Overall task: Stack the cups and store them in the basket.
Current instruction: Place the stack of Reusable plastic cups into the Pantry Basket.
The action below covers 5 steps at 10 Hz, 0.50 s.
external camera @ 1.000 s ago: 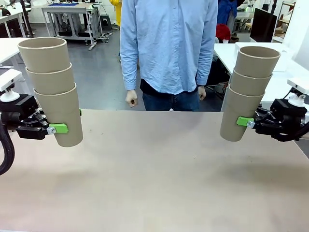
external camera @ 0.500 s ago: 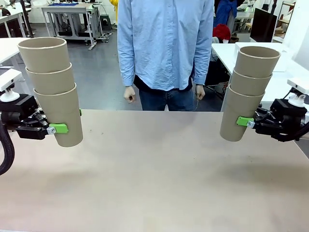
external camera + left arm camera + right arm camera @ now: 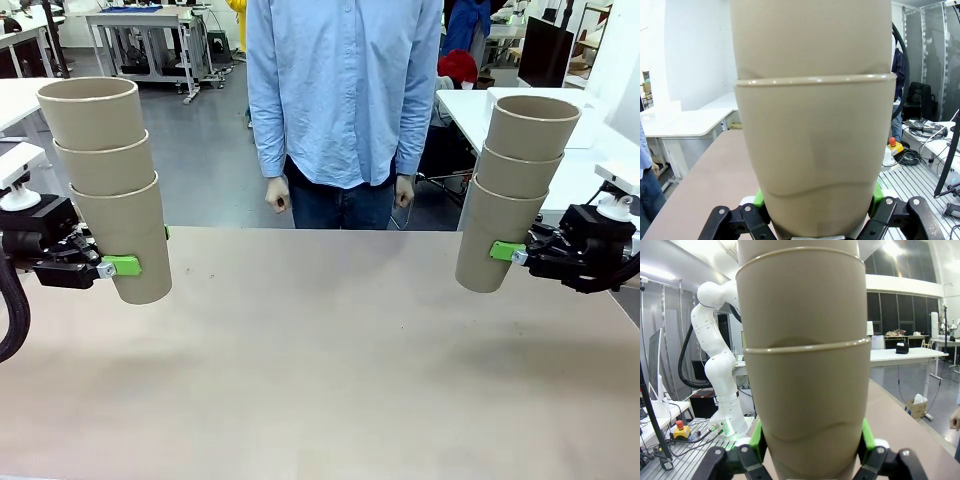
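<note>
Left gripper (image 3: 135,258) clamps three nested cups (image 3: 105,190); right gripper (image 3: 497,252) clamps second three-cup stack (image 3: 518,190).

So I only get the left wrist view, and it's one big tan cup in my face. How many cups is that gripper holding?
Observer: Three. The left gripper clamps the bottom cup of a stack of three cups, upright and clear of the table.
Operator: And the other arm?
Observer: The right gripper holds a matching three-cup stack at the table's opposite side.
Operator: Is that somebody at my picture's edge?
Observer: Yes, a person in a light blue shirt stands at the far side, arms hanging down.
</note>
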### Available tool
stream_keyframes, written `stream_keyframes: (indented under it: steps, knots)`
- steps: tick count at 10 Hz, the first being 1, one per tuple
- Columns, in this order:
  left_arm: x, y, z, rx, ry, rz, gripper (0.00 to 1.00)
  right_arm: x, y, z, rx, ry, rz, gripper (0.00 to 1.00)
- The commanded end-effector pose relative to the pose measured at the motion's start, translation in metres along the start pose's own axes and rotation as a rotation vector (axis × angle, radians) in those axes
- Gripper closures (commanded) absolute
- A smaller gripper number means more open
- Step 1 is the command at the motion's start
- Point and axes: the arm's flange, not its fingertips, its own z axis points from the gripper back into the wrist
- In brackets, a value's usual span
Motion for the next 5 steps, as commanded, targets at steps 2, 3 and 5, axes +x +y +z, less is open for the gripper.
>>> stream_keyframes:
  steps: [2, 3, 5]
  knots:
    - [0.0034, -0.0003, 0.0000, 0.000, -0.009, -0.001, 0.17, 0.0045, -0.0004, -0.0010, -0.005, -0.010, 0.011, 0.13]
    - [0.0034, -0.0003, 0.0000, 0.000, -0.009, -0.001, 0.17, 0.0045, -0.0004, -0.0010, -0.005, -0.010, 0.011, 0.13]
    - [0.0034, -0.0003, 0.0000, 0.000, -0.009, -0.001, 0.17, 0.0045, -0.0004, -0.0010, -0.005, -0.010, 0.011, 0.13]
